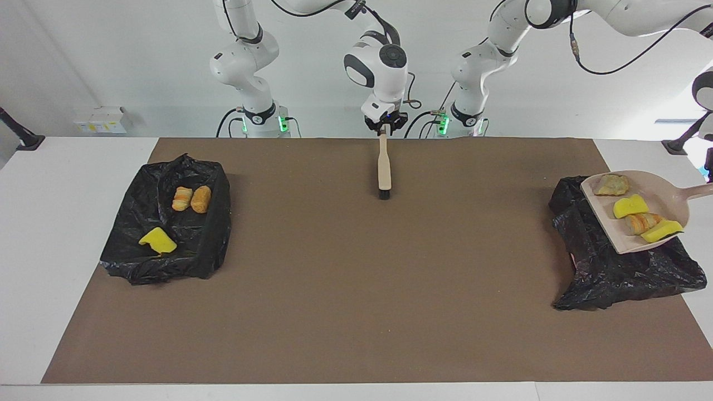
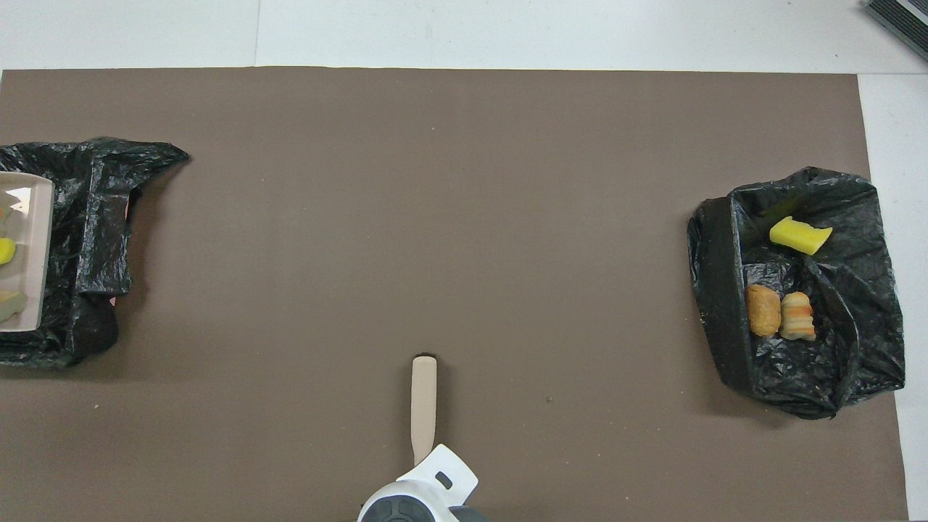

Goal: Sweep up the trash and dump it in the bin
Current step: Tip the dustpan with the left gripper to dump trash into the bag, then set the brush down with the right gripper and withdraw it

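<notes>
Four pieces of trash lie in the beige dustpan [image 1: 604, 214]: a beige lump [image 1: 611, 184], a yellow sponge piece [image 1: 630, 206], an orange-striped lump [image 1: 640, 222] and a green-and-yellow sponge [image 1: 661, 230]. In the facing view the pan is at 3 o'clock, raised and tilted over a crumpled black bag [image 1: 624, 273] at the left arm's end of the bench [image 1: 55, 223].

The pan's handle runs off the frame edge toward the left end effector, which is out of sight with its jaws together on that handle.

At 9 o'clock in that view a second black bag [image 1: 195, 250] holds three more pieces: a yellow scrap [image 1: 157, 240], a striped roll [image 1: 181, 198] and a brown roll [image 1: 201, 199] touching it.

At 12 o'clock the right end effector [image 1: 384, 127] is at the top of the brush [image 1: 384, 167], whose bristles point down at the brown mat [image 1: 356, 289]. I cannot tell whether it clamps the handle.
</notes>
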`<state>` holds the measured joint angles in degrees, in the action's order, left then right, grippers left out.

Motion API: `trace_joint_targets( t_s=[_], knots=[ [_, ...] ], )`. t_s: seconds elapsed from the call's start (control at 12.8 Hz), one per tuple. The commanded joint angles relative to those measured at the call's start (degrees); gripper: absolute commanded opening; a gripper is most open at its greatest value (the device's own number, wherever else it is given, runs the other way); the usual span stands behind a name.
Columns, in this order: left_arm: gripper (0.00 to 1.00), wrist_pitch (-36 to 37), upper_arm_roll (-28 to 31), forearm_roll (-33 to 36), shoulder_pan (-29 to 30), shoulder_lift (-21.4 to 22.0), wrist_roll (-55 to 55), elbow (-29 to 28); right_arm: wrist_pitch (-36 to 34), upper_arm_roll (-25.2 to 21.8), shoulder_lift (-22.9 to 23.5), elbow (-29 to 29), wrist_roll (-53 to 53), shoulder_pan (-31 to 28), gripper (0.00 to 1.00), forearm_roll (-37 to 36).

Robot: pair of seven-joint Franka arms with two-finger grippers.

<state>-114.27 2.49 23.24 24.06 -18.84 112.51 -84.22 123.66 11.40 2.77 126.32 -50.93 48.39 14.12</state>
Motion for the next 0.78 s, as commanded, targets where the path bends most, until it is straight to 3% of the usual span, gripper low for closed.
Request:
trace_joint_targets(
  t_s=[0.0,0.08,0.23,0.39,0.55,0.7],
  knots=[
    [0.0,-0.52,0.14,8.81,-1.73,0.47,-6.13,-0.24,0.27,-0.06,-0.21,-1.95,-1.02,-3.11,0.64,-0.15],
    [0.0,-1.13,0.14,13.45,-2.87,1.42,-9.03,-2.33,0.18,-0.06,-1.52,-2.3,-0.67,-5.47,0.75,-0.15],
    [0.0,-4.02,0.14,22.6,-3.85,4.49,-15.89,-8.21,-1.74,-0.06,-4.69,-2.48,1.08,-10.31,0.85,-0.32],
    [0.0,-4.48,0.14,30.07,-5.34,6.09,-17.32,-10.52,-4.11,-0.15,-6.89,-2.66,5.29,-15.84,0.86,-0.76],
    [0.0,-4.21,0.14,36.31,-5.96,7.14,-17.59,-10.53,-6.49,-0.23,-7.34,-4.93,7.94,-22.08,1.0,-1.02],
    [0.0,-3.86,0.14,40.46,-6.22,8.98,-17.33,-10.53,-7.03,-0.23,-7.34,-7.04,8.39,-27.97,1.0,-1.2]
  ],
)
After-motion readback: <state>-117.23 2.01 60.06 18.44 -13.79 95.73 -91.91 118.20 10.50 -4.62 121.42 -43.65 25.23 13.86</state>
